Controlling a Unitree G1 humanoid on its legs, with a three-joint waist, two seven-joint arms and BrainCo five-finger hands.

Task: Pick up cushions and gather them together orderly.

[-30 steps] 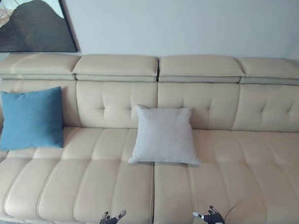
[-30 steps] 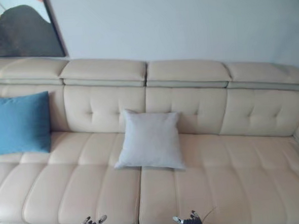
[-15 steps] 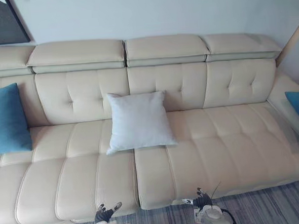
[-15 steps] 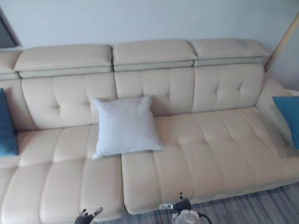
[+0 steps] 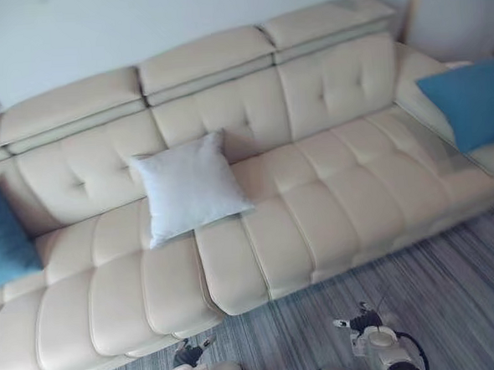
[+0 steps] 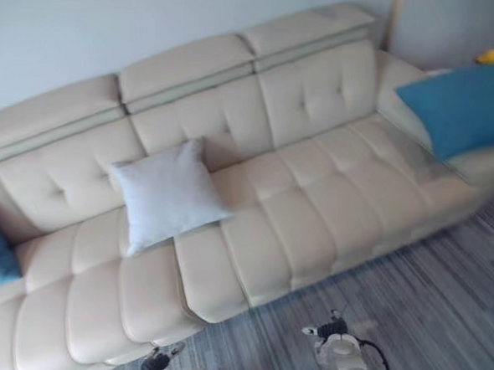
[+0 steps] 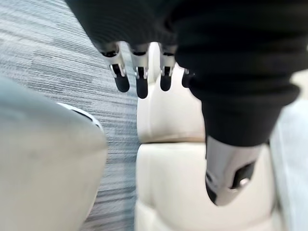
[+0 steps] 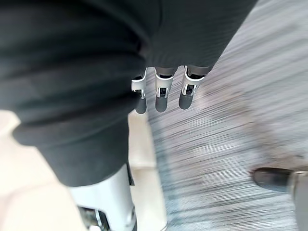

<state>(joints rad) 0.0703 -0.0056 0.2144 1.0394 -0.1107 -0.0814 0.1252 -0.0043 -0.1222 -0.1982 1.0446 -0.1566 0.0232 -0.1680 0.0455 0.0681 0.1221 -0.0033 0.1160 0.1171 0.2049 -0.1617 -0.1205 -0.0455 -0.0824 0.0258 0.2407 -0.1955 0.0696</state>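
Observation:
A pale grey cushion (image 5: 188, 187) leans against the back of the cream sofa (image 5: 332, 205), left of its middle. A blue cushion (image 5: 470, 100) rests on the sofa's right end by the armrest. Another blue cushion (image 5: 0, 240) shows at the sofa's left end, cut off by the view's edge. My left hand (image 5: 187, 357) and right hand (image 5: 364, 322) hang low over the floor in front of the sofa, well short of any cushion. The left hand's fingers (image 7: 138, 79) and the right hand's fingers (image 8: 162, 95) are straight and hold nothing.
Grey striped carpet (image 5: 422, 300) lies in front of the sofa. A pale wall (image 5: 95, 35) runs behind it. A small yellow thing (image 6: 491, 56) sits past the sofa's right armrest.
The camera has swung right and pulled back, so the right blue cushion and the carpet show more. The cushions have not moved, and both hands stay low.

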